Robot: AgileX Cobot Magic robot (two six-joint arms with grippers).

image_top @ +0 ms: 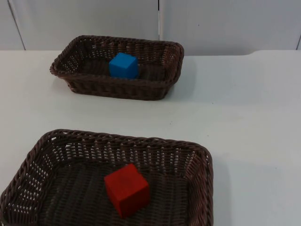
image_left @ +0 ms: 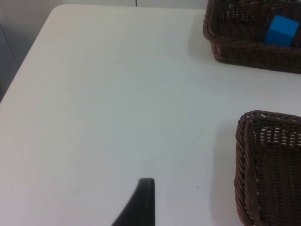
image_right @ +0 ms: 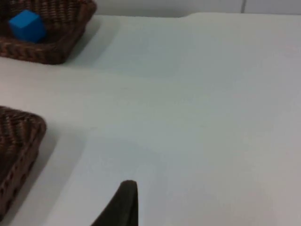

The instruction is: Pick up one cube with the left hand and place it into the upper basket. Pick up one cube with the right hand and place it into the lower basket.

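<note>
1. My left gripper (image_left: 146,186) and right gripper (image_right: 128,188) hover over bare white table (image_top: 244,117) beside the baskets.
2. Each shows one black fingertip, so I cannot tell the jaws' spread.
3. The upper basket (image_top: 155,89) holds the blue cube (image_top: 123,65); the lower basket (image_top: 197,179) (near edge cut off) holds the red cube (image_top: 127,189).

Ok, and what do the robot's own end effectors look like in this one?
The left end effector, over the white table, is plain black: a smooth curved piece narrowing to a flat-cut tip. The right end effector, also over the table, is the same black, its tip more rounded. No markings can be made out on either.
</note>
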